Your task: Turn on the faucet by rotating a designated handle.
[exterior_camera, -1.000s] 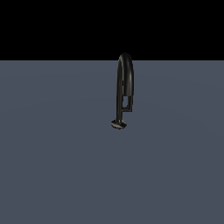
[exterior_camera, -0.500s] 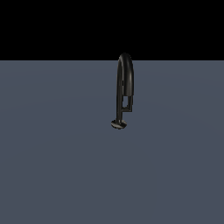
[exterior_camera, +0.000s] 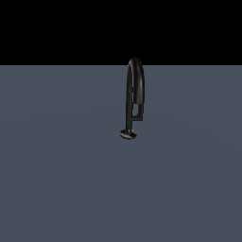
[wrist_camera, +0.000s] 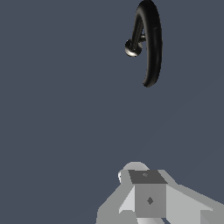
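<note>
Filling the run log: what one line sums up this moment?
faucet upright | handle untouched | hand apart from faucet, state unclear | phase: approach

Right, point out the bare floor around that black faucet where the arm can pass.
The grey surface is bare on every side of the glossy black arched faucet. Only its round disc base and the thin black frame handle, on the exterior view's right of the stem, take room.

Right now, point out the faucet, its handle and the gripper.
faucet point(exterior_camera: 128, 94): exterior view, on the upright of the arched spout.
handle point(exterior_camera: 136, 112): exterior view, on the small rectangular frame lever beside the stem.
gripper point(wrist_camera: 149, 192): wrist view, on the grey finger block.
</note>
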{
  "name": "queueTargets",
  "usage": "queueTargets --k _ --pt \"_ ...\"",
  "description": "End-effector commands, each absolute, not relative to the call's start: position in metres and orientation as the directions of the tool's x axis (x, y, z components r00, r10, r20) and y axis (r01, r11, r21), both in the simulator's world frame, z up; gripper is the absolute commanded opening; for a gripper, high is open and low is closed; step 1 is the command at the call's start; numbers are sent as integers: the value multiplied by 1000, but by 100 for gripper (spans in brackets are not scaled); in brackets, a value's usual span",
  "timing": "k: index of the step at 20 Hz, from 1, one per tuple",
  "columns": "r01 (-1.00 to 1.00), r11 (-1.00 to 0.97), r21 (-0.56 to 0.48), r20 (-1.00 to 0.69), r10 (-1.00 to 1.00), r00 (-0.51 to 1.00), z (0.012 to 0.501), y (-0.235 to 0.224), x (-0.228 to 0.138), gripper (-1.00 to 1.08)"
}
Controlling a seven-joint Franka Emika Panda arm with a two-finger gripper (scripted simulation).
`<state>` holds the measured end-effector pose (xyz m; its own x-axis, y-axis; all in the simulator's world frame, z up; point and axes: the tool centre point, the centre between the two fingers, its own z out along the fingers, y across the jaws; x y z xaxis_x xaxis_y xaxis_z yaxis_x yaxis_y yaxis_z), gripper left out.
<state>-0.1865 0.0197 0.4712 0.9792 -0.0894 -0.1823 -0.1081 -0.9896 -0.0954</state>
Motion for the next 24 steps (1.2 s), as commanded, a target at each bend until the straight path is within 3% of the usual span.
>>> queueTargets --k 1,24 --pt "-145 -982 -119 -218 -116 969 468 19 -172 -100" --pt "-506 -818 -274 -565 -289 773 415 -6 -43 -100"
